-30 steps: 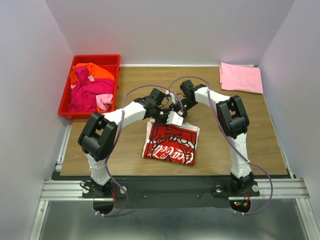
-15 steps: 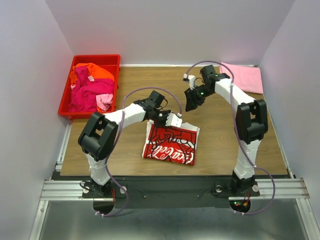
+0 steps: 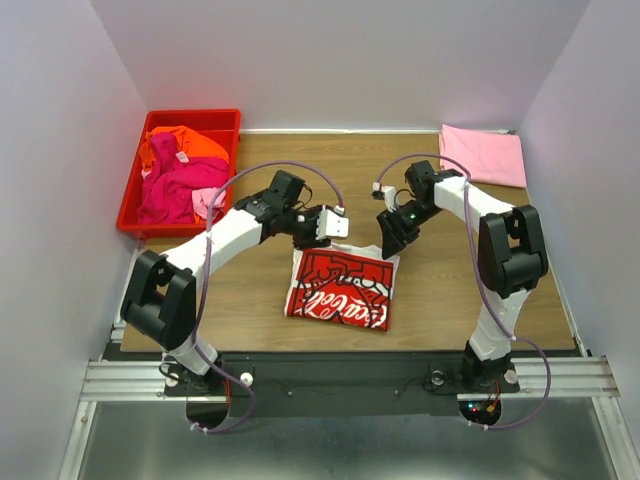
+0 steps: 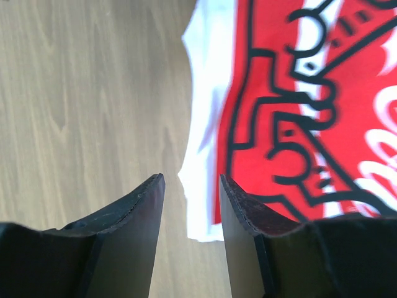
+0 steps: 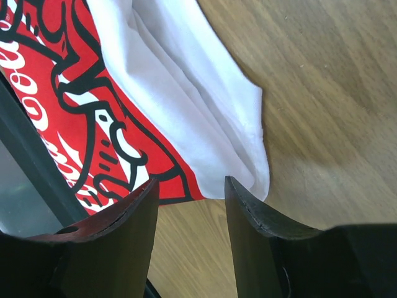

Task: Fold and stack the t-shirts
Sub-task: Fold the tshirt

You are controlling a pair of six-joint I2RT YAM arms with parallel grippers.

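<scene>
1. A red plastic bin (image 3: 128, 205) sits at the table's far-left corner. It holds a crumpled orange tee (image 3: 195, 145) and a magenta tee (image 3: 180, 185).
2. The left gripper (image 3: 337, 226) hangs over the far-left edge of the folded shirt. Its jaws are parted and grasp nothing. In the wrist view (image 4: 191, 180), the white hem shows below the gap.
3. The white t-shirt with a red printed graphic (image 3: 340, 290) lies folded into a rectangle on the wooden table (image 3: 450, 280), between the arms.
4. The right gripper (image 3: 390, 240) is over the shirt's far-right corner. Its jaws are released and empty (image 5: 189, 183).
5. A pale pink tee (image 3: 483, 155) lies folded flat at the far-right corner, well apart from the rest.
</scene>
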